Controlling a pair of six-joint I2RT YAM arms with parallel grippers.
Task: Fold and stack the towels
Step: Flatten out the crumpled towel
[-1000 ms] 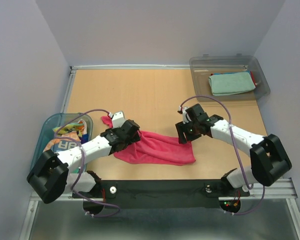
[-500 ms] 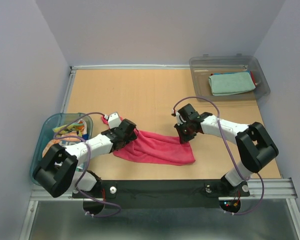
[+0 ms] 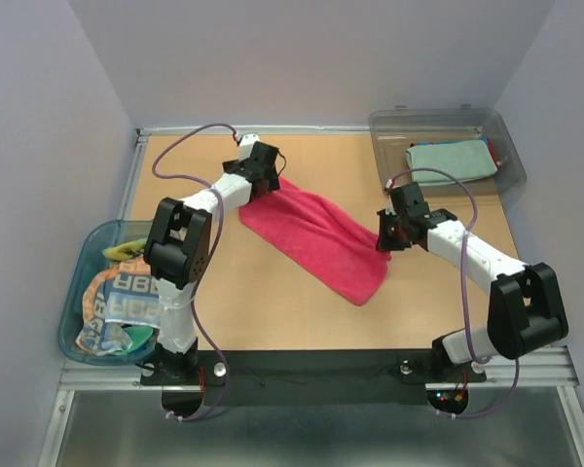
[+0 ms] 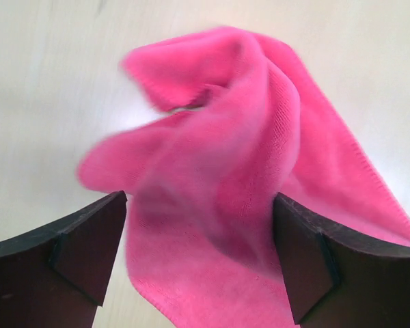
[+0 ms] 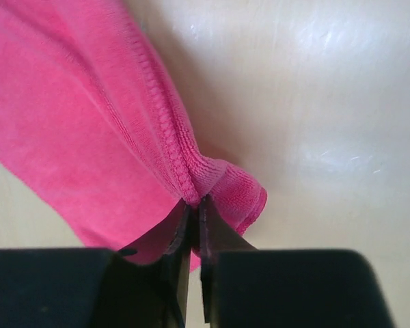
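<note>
At frame centre, the magenta towel [image 3: 316, 233] looks light, limp — grip at hems: right gripper [image 5: 193, 210] pinches one corner, left gripper [image 4: 198, 201] stands wide open over it.

Seen from the left wrist, the pink towel [image 4: 219, 171] is blurred, its lower part seemingly cut off.

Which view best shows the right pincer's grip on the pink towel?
Right wrist: the right pincer is shut on the hem of the pink towel. Top view shows the towel spread, grip hidden. Left wrist shows only its far bunched end.
</note>
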